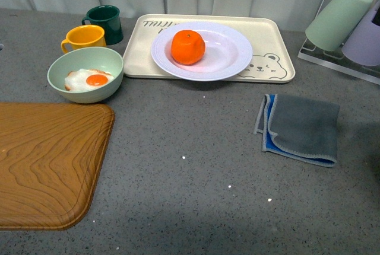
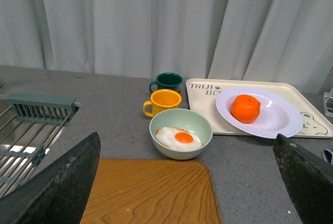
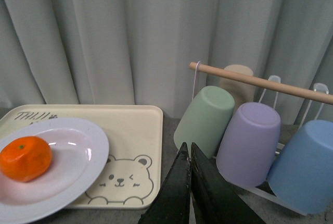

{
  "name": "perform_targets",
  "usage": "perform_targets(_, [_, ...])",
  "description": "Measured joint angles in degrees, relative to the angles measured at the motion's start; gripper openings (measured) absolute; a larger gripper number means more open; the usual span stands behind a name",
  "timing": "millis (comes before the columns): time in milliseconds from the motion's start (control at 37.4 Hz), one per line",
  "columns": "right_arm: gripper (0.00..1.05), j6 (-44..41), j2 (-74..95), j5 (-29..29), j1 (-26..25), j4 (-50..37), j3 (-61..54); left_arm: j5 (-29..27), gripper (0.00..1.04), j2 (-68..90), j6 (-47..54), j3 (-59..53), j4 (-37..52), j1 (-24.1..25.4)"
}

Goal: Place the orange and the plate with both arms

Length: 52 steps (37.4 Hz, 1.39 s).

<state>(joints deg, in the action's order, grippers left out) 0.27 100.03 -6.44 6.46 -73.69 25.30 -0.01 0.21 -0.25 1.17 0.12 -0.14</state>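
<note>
The orange [image 1: 188, 47] lies in the white plate [image 1: 228, 56], and the plate rests on the cream bear-print tray [image 1: 270, 32] at the back of the counter. Only a dark bit of my right arm shows in the front view, at the right edge. In the left wrist view the orange [image 2: 245, 108] and the plate [image 2: 281, 117] sit far off; my left gripper [image 2: 187, 179] is open, its dark fingers [image 2: 62, 182] wide apart over the wooden board [image 2: 151, 193]. My right gripper [image 3: 189, 148] is shut with nothing in it, its tips near the tray's corner, with the orange [image 3: 25, 158] and plate [image 3: 78, 161] off to one side.
A pale green bowl [image 1: 86, 74] with a fried egg, a yellow mug [image 1: 83, 37] and a dark green mug [image 1: 105, 22] stand at the back left. A grey cloth [image 1: 300, 127] lies at the right. A rack with upturned cups [image 1: 341, 18] is at the back right. A sink rack [image 2: 31, 125] lies left.
</note>
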Motion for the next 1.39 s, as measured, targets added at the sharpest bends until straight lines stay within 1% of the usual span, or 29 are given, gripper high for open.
perform_targets(160, [0.01, -0.1, -7.5, 1.3, -1.2, 0.3, -6.8, 0.0, 0.98, 0.0, 0.0, 0.0, 0.0, 0.0])
perform_targets(348, [0.01, -0.1, -14.8, 2.2, -2.4, 2.7, -12.1, 0.0, 0.98, 0.0, 0.0, 0.0, 0.0, 0.0])
perform_targets(455, [0.01, -0.1, -21.6, 3.3, -3.2, 8.6, -13.9, 0.0, 0.98, 0.0, 0.0, 0.0, 0.0, 0.0])
perform_targets(481, [0.01, -0.1, -23.6, 5.3, -4.2, 9.4, -14.7, 0.0, 0.98, 0.0, 0.0, 0.0, 0.0, 0.0])
perform_targets(508, [0.01, -0.1, -24.8, 6.0, -4.8, 9.9, -15.1, 0.0, 0.98, 0.0, 0.0, 0.0, 0.0, 0.0])
perform_targets(642, [0.01, -0.1, -31.2, 6.1, -6.3, 12.9, -17.9, 0.0, 0.98, 0.0, 0.0, 0.0, 0.0, 0.0])
perform_targets(936, [0.01, -0.1, -43.5, 6.2, -6.4, 21.3, -22.0, 0.0, 0.98, 0.0, 0.0, 0.0, 0.0, 0.0])
perform_targets(1257, [0.01, -0.1, -61.0, 6.3, -6.4, 35.8, -24.7, 0.0, 0.98, 0.0, 0.0, 0.0, 0.0, 0.0])
perform_targets(1390, [0.01, -0.1, -65.6, 6.3, -6.4, 40.0, -25.0, 0.0, 0.98, 0.0, 0.0, 0.0, 0.0, 0.0])
